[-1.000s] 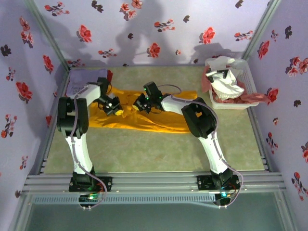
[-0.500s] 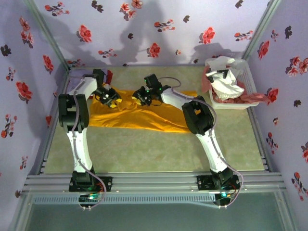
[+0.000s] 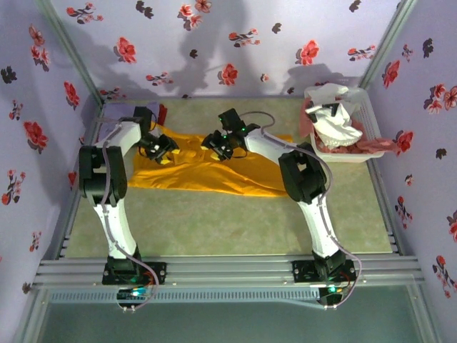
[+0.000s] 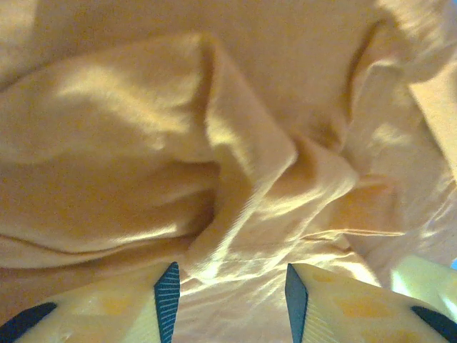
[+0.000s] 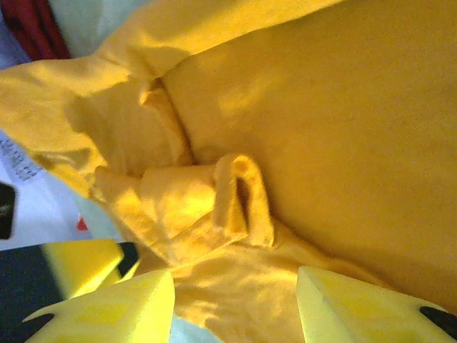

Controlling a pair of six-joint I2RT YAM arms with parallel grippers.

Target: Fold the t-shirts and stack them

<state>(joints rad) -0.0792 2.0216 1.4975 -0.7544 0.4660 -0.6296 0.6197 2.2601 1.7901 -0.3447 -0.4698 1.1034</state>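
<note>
The mustard-orange t-shirt point(image 3: 207, 175) lies spread across the middle of the table, with its far edge bunched into folds. My left gripper point(image 3: 163, 151) hovers over the shirt's far left part. Its jaws stand open just above the wrinkled cloth point(image 4: 235, 179), pinching nothing point(image 4: 232, 275). My right gripper point(image 3: 216, 145) is over the far middle of the shirt, also open point(image 5: 235, 279), with a small rolled fold of orange cloth point(image 5: 243, 200) lying ahead of its fingers. A lavender t-shirt point(image 3: 114, 118) with pale lettering lies at the back left corner.
A white basket point(image 3: 371, 153) at the back right holds a white t-shirt point(image 3: 335, 125) and pink cloth point(image 3: 378, 145) that spills over its rim. Flowered walls close in the table on three sides. Bare table runs along the front of the orange shirt.
Both grippers have opened and let go of the orange shirt. The shirt still lies spread out on the table.
</note>
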